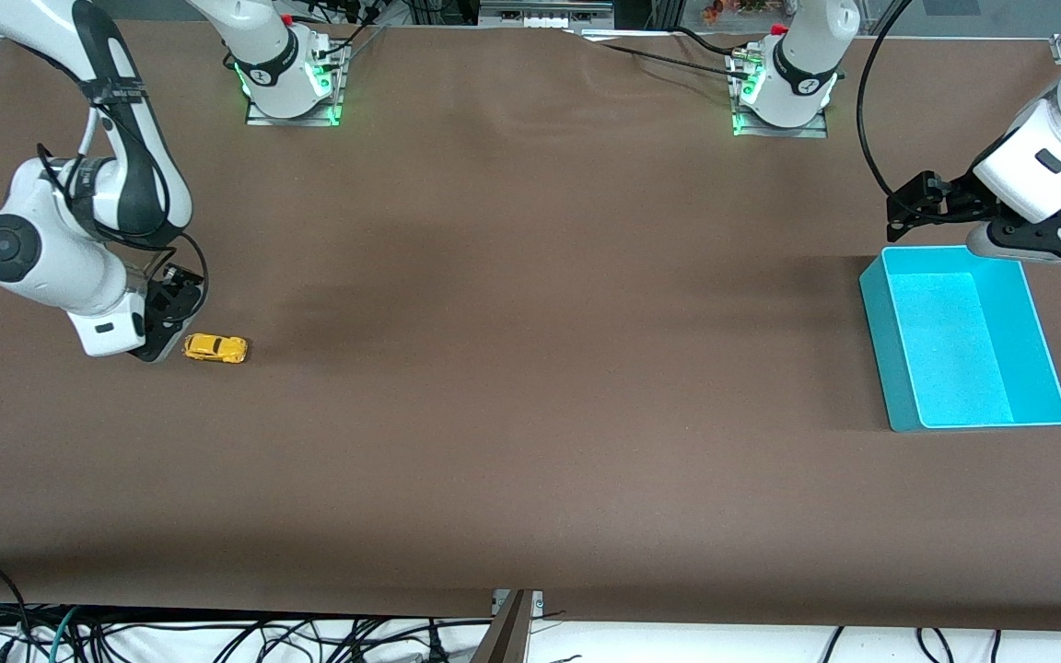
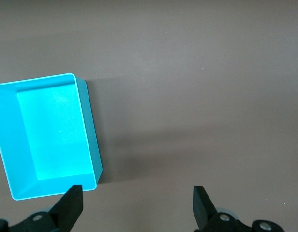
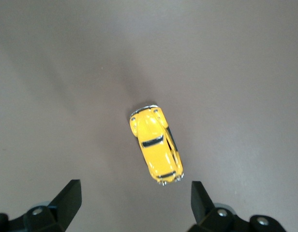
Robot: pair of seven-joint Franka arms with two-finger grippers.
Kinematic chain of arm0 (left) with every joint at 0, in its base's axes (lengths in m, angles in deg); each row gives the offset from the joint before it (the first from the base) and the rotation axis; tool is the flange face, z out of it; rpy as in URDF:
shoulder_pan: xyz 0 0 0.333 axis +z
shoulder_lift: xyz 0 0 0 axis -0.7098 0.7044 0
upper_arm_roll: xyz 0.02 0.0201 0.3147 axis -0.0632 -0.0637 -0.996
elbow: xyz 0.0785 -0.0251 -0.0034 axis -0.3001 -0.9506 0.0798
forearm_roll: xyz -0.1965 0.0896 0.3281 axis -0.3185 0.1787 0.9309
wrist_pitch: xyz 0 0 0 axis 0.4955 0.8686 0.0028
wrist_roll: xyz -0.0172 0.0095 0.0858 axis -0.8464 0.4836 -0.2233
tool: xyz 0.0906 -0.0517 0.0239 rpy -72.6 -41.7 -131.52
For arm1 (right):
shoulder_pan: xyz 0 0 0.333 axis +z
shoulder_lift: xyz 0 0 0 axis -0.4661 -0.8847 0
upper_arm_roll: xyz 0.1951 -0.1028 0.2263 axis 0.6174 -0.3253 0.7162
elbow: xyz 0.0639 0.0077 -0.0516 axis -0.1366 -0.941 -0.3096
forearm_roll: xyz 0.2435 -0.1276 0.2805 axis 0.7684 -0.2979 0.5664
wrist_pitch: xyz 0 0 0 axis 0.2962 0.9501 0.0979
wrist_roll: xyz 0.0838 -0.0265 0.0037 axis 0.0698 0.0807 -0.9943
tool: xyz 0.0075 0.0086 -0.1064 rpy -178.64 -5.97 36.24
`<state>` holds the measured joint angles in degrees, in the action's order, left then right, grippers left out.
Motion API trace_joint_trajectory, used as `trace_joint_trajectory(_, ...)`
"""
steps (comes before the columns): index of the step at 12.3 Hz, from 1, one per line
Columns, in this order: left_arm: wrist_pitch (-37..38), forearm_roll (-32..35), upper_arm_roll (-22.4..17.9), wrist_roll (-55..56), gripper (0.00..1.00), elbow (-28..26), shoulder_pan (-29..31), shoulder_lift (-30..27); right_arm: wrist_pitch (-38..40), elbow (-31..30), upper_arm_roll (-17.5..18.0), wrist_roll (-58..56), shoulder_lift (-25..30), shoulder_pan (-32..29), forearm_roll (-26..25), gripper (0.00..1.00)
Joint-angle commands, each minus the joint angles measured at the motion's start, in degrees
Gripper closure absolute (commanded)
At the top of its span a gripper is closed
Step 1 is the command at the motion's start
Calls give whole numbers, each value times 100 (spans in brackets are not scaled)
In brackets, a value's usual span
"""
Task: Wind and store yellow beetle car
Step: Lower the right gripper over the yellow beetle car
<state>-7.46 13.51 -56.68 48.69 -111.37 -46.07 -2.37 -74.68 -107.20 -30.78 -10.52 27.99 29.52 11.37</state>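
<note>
The yellow beetle car (image 1: 215,348) stands on its wheels on the brown table toward the right arm's end. My right gripper (image 1: 160,344) is up in the air over the table near the car, open and empty. In the right wrist view the car (image 3: 156,145) lies just ahead of the open gripper (image 3: 134,195), not between the fingers. The cyan bin (image 1: 880,341) stands empty toward the left arm's end. My left gripper (image 1: 1014,247) waits up in the air over the bin's rim farther from the front camera, open and empty (image 2: 138,198). The bin also shows in the left wrist view (image 2: 91,125).
The two arm bases (image 1: 291,83) (image 1: 784,87) stand along the table edge farthest from the front camera. Cables (image 1: 217,635) hang below the table's near edge. Bare brown table lies between the car and the bin.
</note>
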Motion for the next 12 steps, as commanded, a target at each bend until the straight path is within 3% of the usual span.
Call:
trace_joint_trajectory(1,131,34,26,-5,0,175,6,74,-1017,-616,14,-785,80,-33,-43,0)
trace_joint_trajectory(6,131,34,26,-5,0,175,6,74,-1899,-608,31,-2140,-455,-402,44,0)
trace_joint_trajectory(12,131,34,26,4,0,175,6,74,-2146,-608,101,-2423,-614,-420,53,1)
